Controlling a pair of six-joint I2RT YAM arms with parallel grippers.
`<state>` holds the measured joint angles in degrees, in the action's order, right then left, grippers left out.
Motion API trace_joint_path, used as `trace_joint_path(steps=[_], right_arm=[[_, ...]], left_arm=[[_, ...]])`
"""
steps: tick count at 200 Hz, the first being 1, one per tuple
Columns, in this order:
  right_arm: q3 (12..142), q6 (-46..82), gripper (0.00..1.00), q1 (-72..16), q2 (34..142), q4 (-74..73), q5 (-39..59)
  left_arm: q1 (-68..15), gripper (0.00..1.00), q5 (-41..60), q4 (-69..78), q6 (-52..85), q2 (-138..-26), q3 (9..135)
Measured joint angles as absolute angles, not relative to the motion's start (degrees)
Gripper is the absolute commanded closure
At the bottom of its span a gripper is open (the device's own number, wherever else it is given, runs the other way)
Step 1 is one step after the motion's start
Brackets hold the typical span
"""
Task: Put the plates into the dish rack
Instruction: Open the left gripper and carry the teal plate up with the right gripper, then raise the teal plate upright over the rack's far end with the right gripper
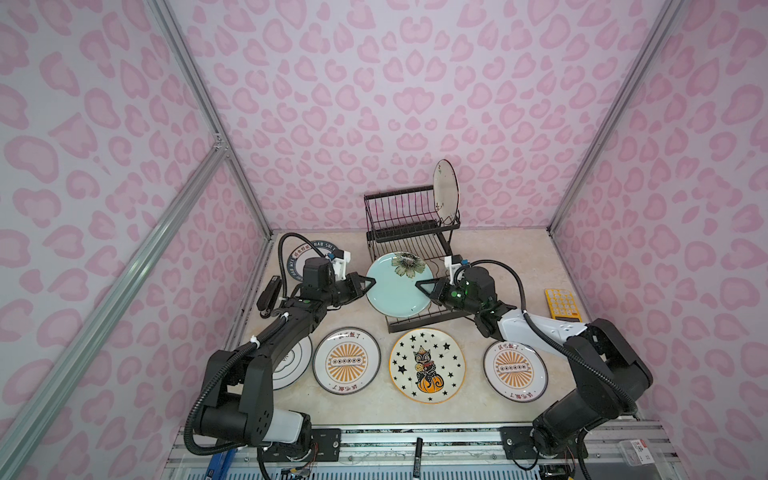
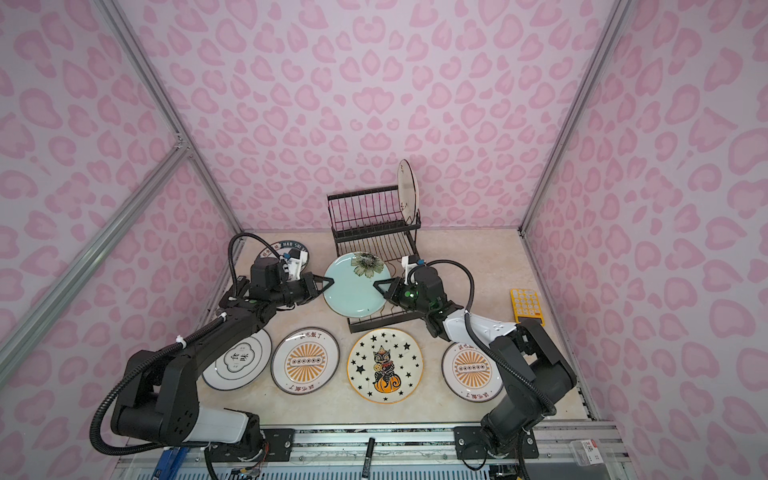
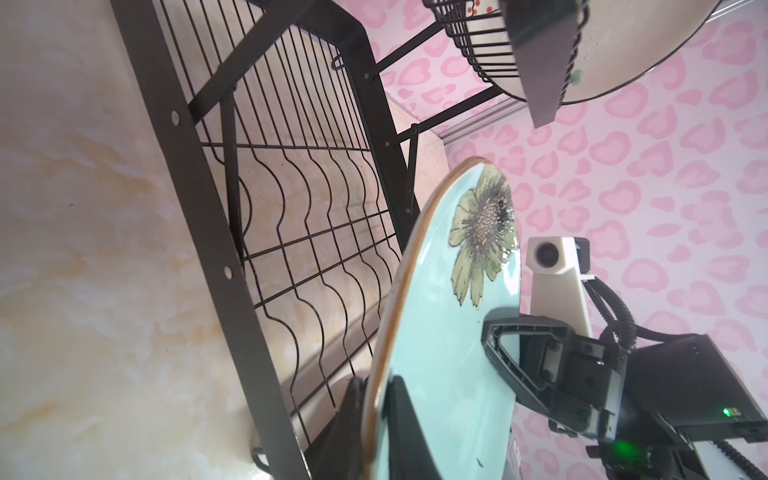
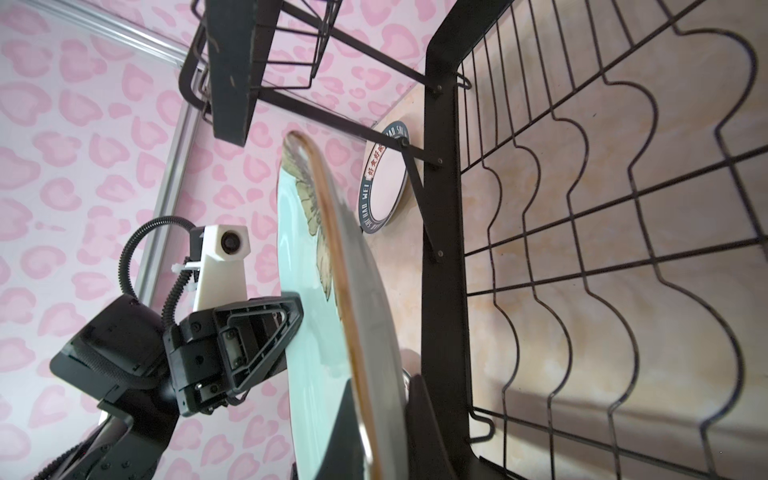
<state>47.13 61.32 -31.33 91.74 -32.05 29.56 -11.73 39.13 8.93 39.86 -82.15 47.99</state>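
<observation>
Hanging tilted over the front of the black wire dish rack (image 1: pixel 400 212), the round pale teal ceramic plate (image 1: pixel 395 293) is pinched at its 9 o'clock rim by the left claw (image 1: pixel 369 285) and at 3 o'clock by the right claw (image 1: pixel 420 286). An uneven release could slide it off the wires.

Teal plate (image 1: pixel 395 291): glazed ceramic, glossy, smooth; rim edge brownish. Dish rack (image 1: pixel 401 216): black-coated metal wire + flat bars, matt. Counter (image 1: pixel 536 257): marble-look, smooth, low sheen. Left pincer (image 1: pixel 371 284) & right pincer (image 1: pixel 419 286): matt black plastic. Cam mount (image 3: pixel 557 270): off-white plastic. Calculator (image 1: pixel 562 303): yellow plastic. Frame post (image 1: pixel 197 83): bare aluminium.
</observation>
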Motion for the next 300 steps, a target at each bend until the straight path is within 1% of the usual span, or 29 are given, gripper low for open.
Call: trace_joint_path(steps=[8, 28, 34, 37, 39, 41, 55, 80, 111, 158, 206, 252, 300], right_arm=[[47.1, 61.5, 1.0, -31.3, 91.8, -32.2, 29.8], [47.1, 60.7, 1.0, -31.2, 91.8, -33.8, 30.3], [47.0, 60.1, 1.0, -31.2, 91.7, -34.5, 31.2], [47.0, 59.8, 1.0, -31.2, 91.7, -34.7, 31.7], [46.9, 59.8, 1.0, -31.1, 91.6, -34.8, 32.1], [46.8, 59.7, 1.0, -31.0, 91.6, -34.9, 32.5], [46.1, 59.4, 1.0, -30.3, 90.7, -35.3, 34.8], [45.3, 58.7, 1.0, -28.4, 88.5, -34.9, 34.4], [45.2, 55.4, 1.0, -26.7, 84.5, -31.2, 33.4], [46.1, 47.8, 1.0, -23.7, 77.6, -20.0, 31.6], [56.3, 38.9, 1.0, -22.0, 72.3, -7.7, 29.8], [69.9, 31.7, 1.0, -21.6, 73.7, 0.1, 23.9], [84.2, 25.1, 1.0, -22.0, 81.3, 4.0, 15.6]], left_arm=[[-11.7, 0.86, 39.0, 8.9, 40.3, -82.0, 48.0], [-11.7, 0.69, 38.5, 8.1, 39.6, -81.6, 48.0], [-11.9, 0.65, 38.8, 7.7, 39.7, -81.6, 48.0], [-12.1, 0.65, 39.0, 7.5, 39.6, -81.5, 48.0], [-12.1, 0.61, 39.1, 7.4, 39.6, -81.4, 48.0], [-12.1, 0.59, 39.1, 7.3, 39.6, -81.3, 48.0], [-12.4, 0.5, 39.7, 7.1, 39.4, -80.6, 48.0], [-12.1, 0.44, 39.6, 6.3, 39.1, -79.2, 48.0], [-12.1, 0.42, 39.1, 5.1, 38.4, -76.2, 48.0], [-10.7, 0.42, 37.6, 1.8, 36.0, -71.8, 47.8], [-9.3, 0.42, 37.6, 0.4, 35.6, -69.8, 47.6], [-9.3, 0.42, 37.7, -1.0, 34.4, -67.3, 47.4], [-9.3, 0.42, 37.5, -3.3, 33.5, -64.4, 46.5]])
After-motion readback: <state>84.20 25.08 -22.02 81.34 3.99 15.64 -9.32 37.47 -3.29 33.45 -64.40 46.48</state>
